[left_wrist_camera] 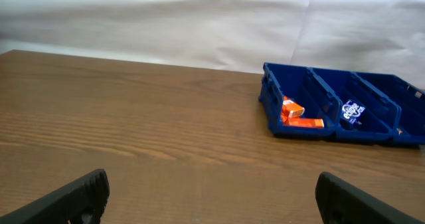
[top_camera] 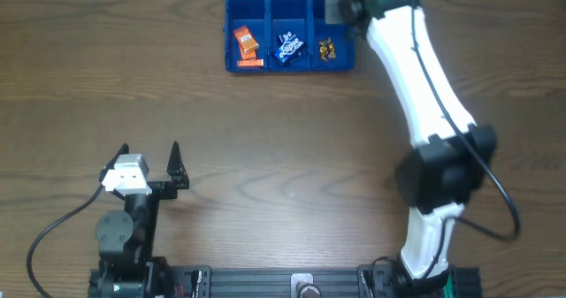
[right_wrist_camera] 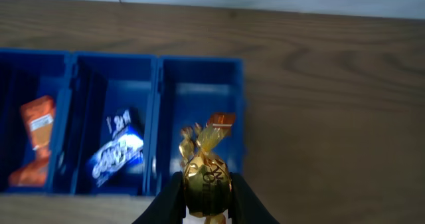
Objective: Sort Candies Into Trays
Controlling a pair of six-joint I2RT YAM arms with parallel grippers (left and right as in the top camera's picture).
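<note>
The wood-grain desk (top_camera: 265, 156) takes up nearly the whole top view, and in the left wrist view we see a white backdrop (left_wrist_camera: 166, 14) behind its far edge. Next in size is the white right arm (top_camera: 424, 77), which rises from the lower right of the top view to the upper edge, right of centre. A black cable (top_camera: 506, 205) loops beside it. The blue tray (top_camera: 228, 33) lies at the upper middle of that view and is split into three compartments side by side. The right gripper (right_wrist_camera: 207, 196) sits at the tray's right end, and its jaws are closed on a gold foil candy (right_wrist_camera: 207, 174). That candy has a twisted, orange-tinged tail pointing up and dark print on its round body, which we cannot read. In the right wrist view it is in front of the end compartment, next to the one with the blue wrapper. The left gripper (top_camera: 149, 152) rests at the lower left of the top view, well apart from the tray, with its jaws spread wide over bare wood. Inside the tray, orange candies (top_camera: 246, 43) fill the left compartment. A blue-wrapped candy (top_camera: 287, 47) with white lettering that reads "eclipse" lies in the middle compartment. Small gold candies (top_camera: 327, 48) sit in the right compartment.
</note>
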